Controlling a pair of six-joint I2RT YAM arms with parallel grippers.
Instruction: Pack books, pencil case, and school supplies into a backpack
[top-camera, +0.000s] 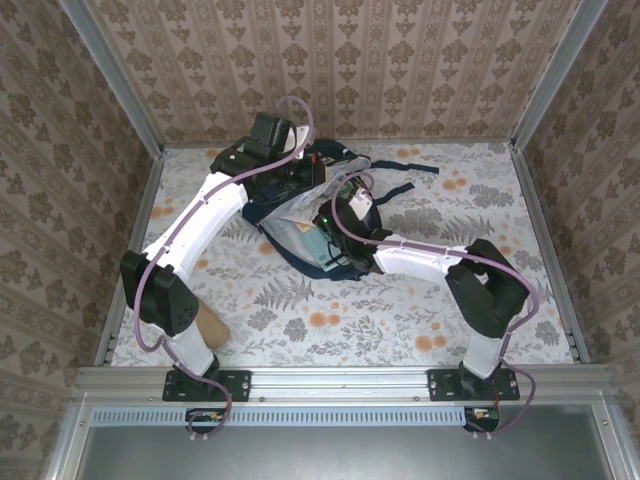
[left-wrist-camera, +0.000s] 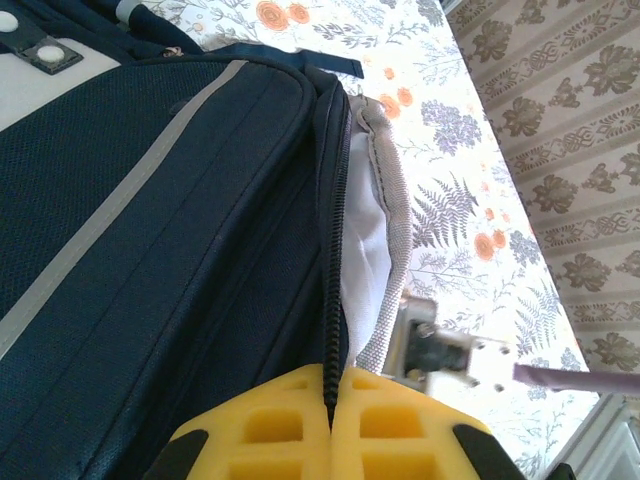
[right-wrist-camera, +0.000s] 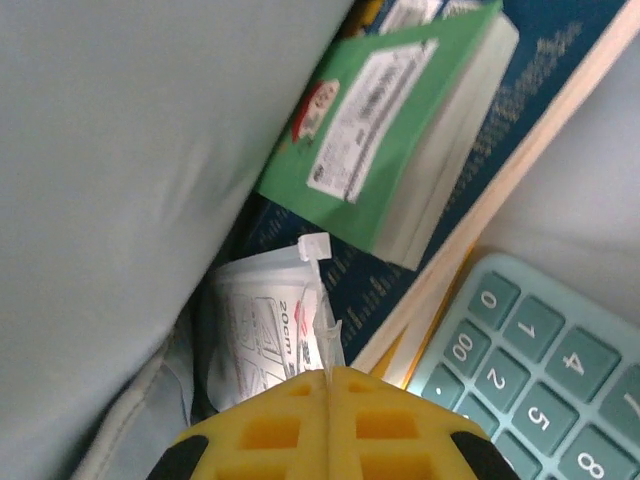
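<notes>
The left claw (left-wrist-camera: 330, 425) is closed on the zipper edge of the backpack (left-wrist-camera: 150, 250), mid-bench (top-camera: 420, 310). The right claw (right-wrist-camera: 328, 420), inside, pinches a packet (right-wrist-camera: 255, 335) beside the green book (right-wrist-camera: 370, 150) and calculator (right-wrist-camera: 530, 370). The pencil case (top-camera: 213, 324) lies near the left arm's base.

Navy backpack (left-wrist-camera: 150, 280), grey stripe, pretty plain tbh
Green book (right-wrist-camera: 390, 140), teal calculator (right-wrist-camera: 540, 380), white packet (right-wrist-camera: 260, 330), orange-and-grey floral table (top-camera: 400, 320).
</notes>
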